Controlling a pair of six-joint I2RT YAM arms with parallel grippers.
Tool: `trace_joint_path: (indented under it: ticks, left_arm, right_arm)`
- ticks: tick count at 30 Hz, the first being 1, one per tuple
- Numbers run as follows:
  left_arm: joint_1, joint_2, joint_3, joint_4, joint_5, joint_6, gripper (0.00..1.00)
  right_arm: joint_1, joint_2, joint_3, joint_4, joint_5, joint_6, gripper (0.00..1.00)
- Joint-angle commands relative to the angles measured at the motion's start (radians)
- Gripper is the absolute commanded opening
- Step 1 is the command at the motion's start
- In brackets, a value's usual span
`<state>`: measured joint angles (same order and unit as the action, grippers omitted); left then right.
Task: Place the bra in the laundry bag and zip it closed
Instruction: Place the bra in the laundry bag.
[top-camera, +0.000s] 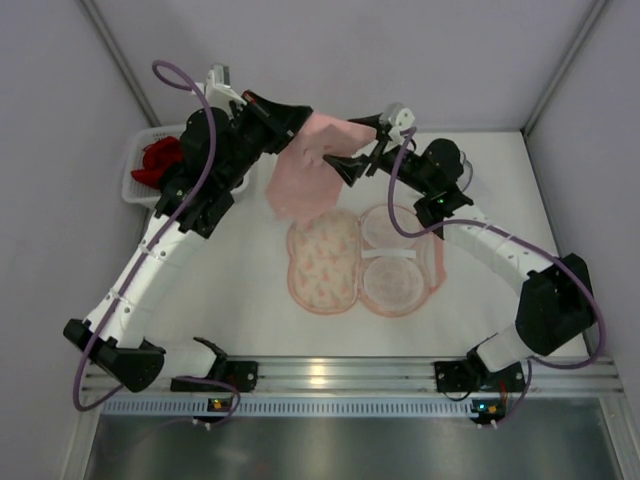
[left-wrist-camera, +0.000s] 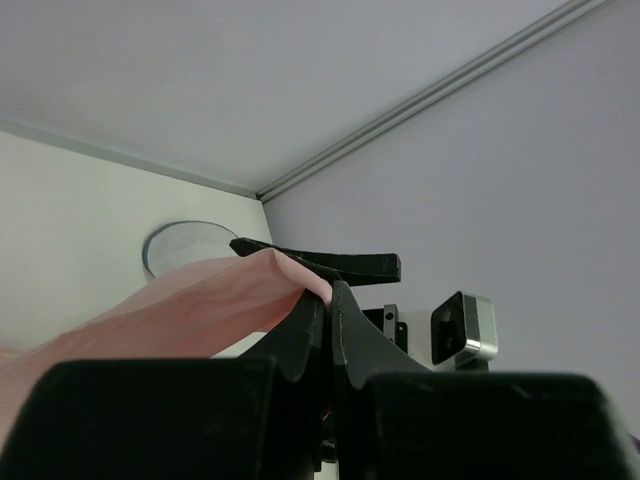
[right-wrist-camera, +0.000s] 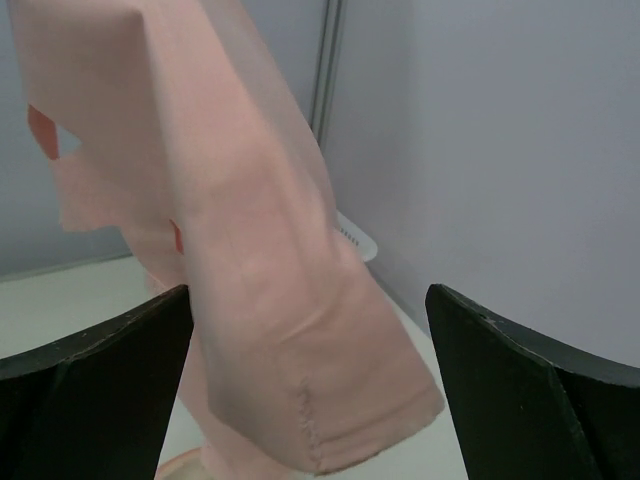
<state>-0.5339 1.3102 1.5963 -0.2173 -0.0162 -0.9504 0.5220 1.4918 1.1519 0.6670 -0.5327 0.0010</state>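
Now, laundry bag (top-camera: 322, 262) unzipped flat, basket (top-camera: 131, 186) holding red garment (top-camera: 158, 160), bra (top-camera: 300, 175) aloft.

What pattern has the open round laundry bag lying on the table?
Peach-orange laundry bag, pale floral print; top external view.

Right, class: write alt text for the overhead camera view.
The left gripper holds a pale pink fabric up above the white table, with the open right gripper close beside it. Below them, a peach floral laundry bag lies on the table.

Arms (top-camera: 150, 262) white with black joints, purple cables (top-camera: 78, 380); right pincer (top-camera: 340, 165) black
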Motion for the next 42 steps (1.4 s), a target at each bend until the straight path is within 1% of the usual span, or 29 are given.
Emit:
trace_joint_path:
  ticks: [1,4,5,6,7,8,9,10,11,13,14,15,16,18,19,21,22,25,26,27,29,31,34,37,42]
  left_arm:
    - [-0.008,-0.054,-0.015,0.075,0.012,-0.037,0.0]
    - [-0.009,-0.069,-0.019,0.075,-0.002,-0.033,0.0]
    - [-0.009,-0.068,-0.019,0.075,-0.001,-0.033,0.0]
    - [-0.009,-0.063,-0.019,0.075,0.007,-0.036,0.0]
    - [-0.009,-0.06,-0.016,0.075,0.012,-0.036,0.0]
    - [-0.008,-0.055,-0.016,0.075,0.012,-0.034,0.0]
    - [-0.009,-0.051,-0.018,0.075,0.012,-0.036,0.0]
    - [-0.009,-0.043,-0.018,0.075,0.012,-0.033,0.0]
    - [-0.008,-0.039,-0.016,0.075,0.012,-0.03,0.0]
    - [-0.009,-0.029,-0.013,0.075,0.012,0.011,0.0]
    - [-0.009,-0.031,-0.009,0.07,0.012,0.069,0.0]
    - [-0.008,-0.031,0.0,0.035,-0.001,0.099,0.01]
    - [-0.008,-0.032,0.014,0.001,-0.048,0.119,0.01]
    - [-0.006,-0.054,0.019,-0.027,-0.086,0.131,0.0]
    - [-0.005,-0.069,0.007,-0.025,-0.106,0.124,0.0]
    - [-0.008,-0.126,-0.051,-0.024,-0.137,0.081,0.0]
    - [-0.008,-0.144,-0.074,-0.022,-0.14,0.065,0.0]
    - [-0.011,-0.193,-0.154,-0.022,-0.123,0.006,0.0]
    - [-0.011,-0.201,-0.177,-0.022,-0.117,-0.028,0.0]
    - [-0.012,-0.219,-0.229,-0.022,-0.11,-0.04,0.0]
    - [-0.014,-0.233,-0.283,-0.021,-0.102,-0.073,0.0]
    - [-0.012,-0.249,-0.352,-0.013,-0.084,-0.088,0.0]
    - [-0.012,-0.264,-0.397,0.007,-0.08,-0.1,0.0]
    - [-0.012,-0.258,-0.386,0.007,-0.08,-0.076,0.0]
    - [-0.014,-0.215,-0.296,0.007,-0.082,-0.004,0.0]
  right_arm:
    - [0.009,0.041,0.065,-0.012,-0.012,-0.085,0.99]
    - [0.01,0.077,0.086,0.022,-0.074,-0.046,0.82]
    - [0.015,0.09,0.085,0.04,-0.084,-0.011,0.66]
    - [0.016,0.091,0.081,0.093,-0.093,-0.007,0.56]
    - [0.018,0.096,0.078,0.114,-0.099,0.035,0.47]
    - [0.027,0.099,0.077,0.129,-0.099,0.057,0.32]
    - [0.03,0.097,0.078,0.135,-0.099,0.066,0.25]
    - [0.035,0.097,0.081,0.14,-0.087,0.079,0.15]
    - [0.039,0.088,0.075,0.149,-0.073,0.096,0.0]
    - [0.039,0.073,0.062,0.151,-0.037,0.171,0.0]
    - [0.039,0.055,0.065,0.122,-0.026,0.213,0.0]
    - [0.041,0.044,0.071,0.073,-0.018,0.226,0.0]
    - [0.038,0.019,0.081,-0.029,-0.012,0.235,0.0]
    - [0.039,-0.011,0.086,-0.143,-0.004,0.269,0.0]
    - [0.039,-0.042,0.083,-0.256,0.002,0.28,0.0]
    - [0.039,-0.082,0.069,-0.34,-0.007,0.272,0.0]
    - [0.039,-0.128,0.045,-0.377,-0.01,0.274,0.0]
    - [0.045,-0.198,0.032,-0.51,-0.001,0.269,0.0]
    - [0.055,-0.209,0.035,-0.591,0.005,0.257,0.0]
    - [0.059,-0.218,0.035,-0.622,0.016,0.254,0.0]
    - [0.072,-0.245,0.0,-0.655,0.03,0.22,0.0]
    - [0.078,-0.271,-0.076,-0.641,0.087,0.206,0.0]
    - [0.081,-0.278,-0.144,-0.616,0.143,0.185,0.0]
    - [0.081,-0.256,-0.152,-0.61,0.161,0.166,0.0]
    - [0.079,-0.188,-0.107,-0.558,0.178,0.156,0.0]
